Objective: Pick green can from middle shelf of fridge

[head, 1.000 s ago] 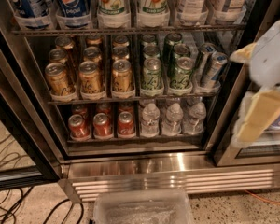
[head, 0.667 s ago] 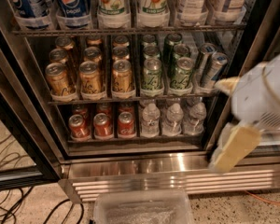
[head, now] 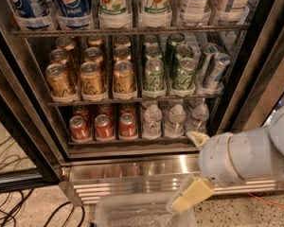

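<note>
The fridge (head: 256, 65) stands open in front of me. Its middle shelf (head: 132, 100) holds gold cans on the left and green cans on the right. Two pale green cans stand at the front: one (head: 154, 77) left, one (head: 183, 75) right, with more behind. My gripper (head: 194, 168) is at the lower right, below the bottom shelf and in front of the steel base grille (head: 128, 182). Its cream fingers (head: 191, 196) are spread apart and hold nothing. It is well below and right of the green cans.
Gold-orange cans (head: 91, 78) fill the shelf's left half; slim silver-blue cans (head: 213, 68) lean at its right end. Big soda bottles (head: 112, 4) stand above; red cans (head: 104, 126) and water bottles (head: 176, 120) below. A clear plastic bin (head: 137, 215) and cables (head: 14, 207) lie on the floor.
My gripper has dropped from middle-shelf height at the right edge down and leftward, to in front of the base grille. The cans have not moved.
</note>
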Robot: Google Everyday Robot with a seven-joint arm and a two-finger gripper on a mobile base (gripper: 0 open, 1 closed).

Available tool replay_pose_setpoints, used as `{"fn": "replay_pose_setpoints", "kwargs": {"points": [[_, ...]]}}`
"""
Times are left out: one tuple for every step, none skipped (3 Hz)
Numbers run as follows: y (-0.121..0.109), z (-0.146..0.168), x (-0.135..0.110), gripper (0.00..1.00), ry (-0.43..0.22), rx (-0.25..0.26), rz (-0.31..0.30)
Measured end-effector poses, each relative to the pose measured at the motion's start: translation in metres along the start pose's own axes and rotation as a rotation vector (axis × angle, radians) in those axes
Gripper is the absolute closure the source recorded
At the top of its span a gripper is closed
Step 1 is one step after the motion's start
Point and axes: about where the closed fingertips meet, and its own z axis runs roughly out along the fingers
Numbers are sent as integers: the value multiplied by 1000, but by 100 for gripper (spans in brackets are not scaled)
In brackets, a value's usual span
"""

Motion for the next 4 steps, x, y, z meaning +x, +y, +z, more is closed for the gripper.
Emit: {"fn": "replay_pose_setpoints", "kwargs": {"points": [[3,40,-3,0,-172,38,34],[-9,56,-23,0,-299,151,12],[-35,60,-38,0,-380,271,-6],[-51,65,-56,0,-450,333,-7]]}}
